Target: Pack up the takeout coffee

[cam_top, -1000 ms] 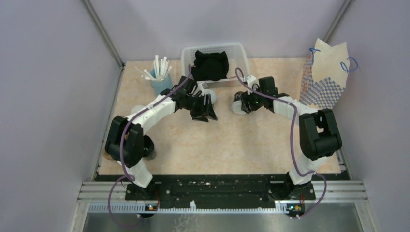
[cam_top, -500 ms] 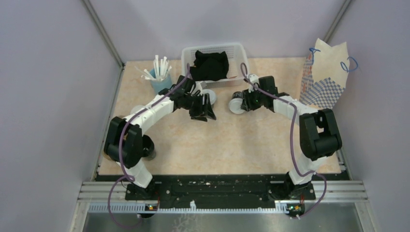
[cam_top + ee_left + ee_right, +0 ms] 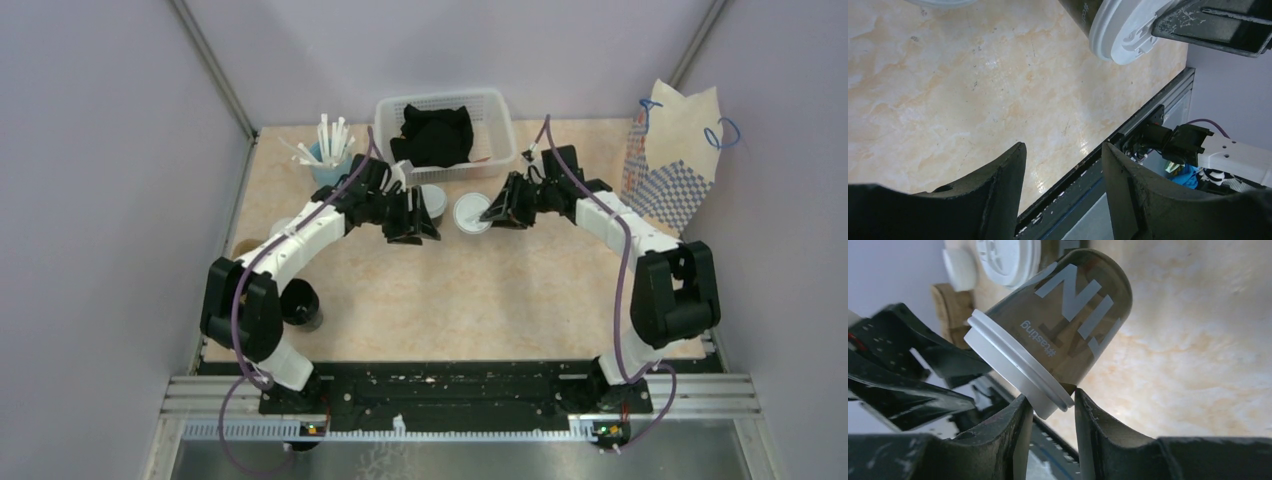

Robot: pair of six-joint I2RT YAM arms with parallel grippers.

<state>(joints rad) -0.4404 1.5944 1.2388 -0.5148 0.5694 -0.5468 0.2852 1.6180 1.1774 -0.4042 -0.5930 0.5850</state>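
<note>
A brown coffee cup [image 3: 1073, 315] with a white lid and pale lettering hangs tilted. My right gripper [image 3: 1050, 400] is shut on its lid rim. From above, that cup [image 3: 470, 213] shows its white lid in front of the right gripper [image 3: 497, 210]. A second white-lidded cup [image 3: 433, 200] stands just left of it, by my left gripper [image 3: 410, 218]. The left gripper [image 3: 1063, 150] is open with nothing between its fingers, and the held cup [image 3: 1128, 30] shows beyond it. A bit of the brown carrier [image 3: 243, 246] peeks out behind the left arm.
A white basket [image 3: 500, 110] with black cloth in it stands at the back centre. A blue cup of straws [image 3: 330, 165] is at the back left and a paper bag [image 3: 675, 160] at the right wall. A black cup [image 3: 300, 305] sits by the left arm's elbow.
The right gripper has closed on the cup's lid rim and shifted it left, lifting and turning it. Both arms have risen.
</note>
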